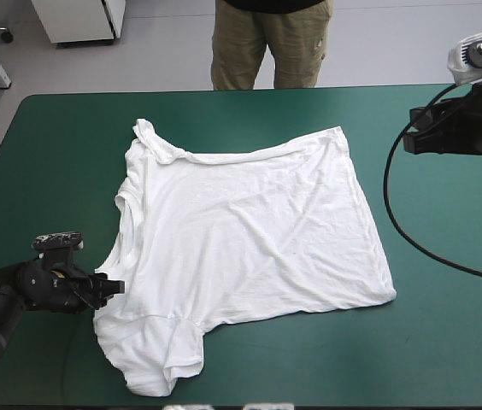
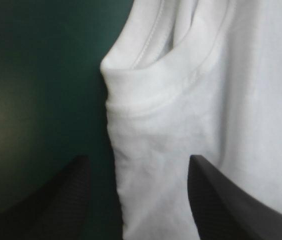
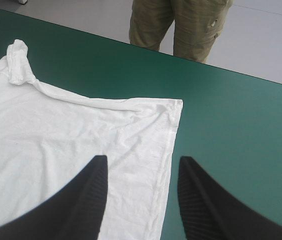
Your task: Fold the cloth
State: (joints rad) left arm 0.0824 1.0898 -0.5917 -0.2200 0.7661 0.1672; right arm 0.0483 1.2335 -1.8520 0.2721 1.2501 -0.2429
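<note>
While the T-shirt [image 1: 249,231] lies spread, left gripper [image 2: 138,160] (perhaps touching its collar) and right gripper [image 3: 142,159] gape.

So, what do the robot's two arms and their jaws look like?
Both are black and chunky: the left arm of rounded segments, the right arm with a white casing at its upper end. Each carries jaws of two broad black fingers, curved like fins, with a finely textured surface.

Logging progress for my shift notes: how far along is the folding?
Done: the T-shirt lies spread mostly flat, no fold made yet. In hand: the left gripper, open, straddles the shirt's edge by the collar; the right gripper, open, hovers high to the right of the shirt. Left: grasping and every fold.
</note>
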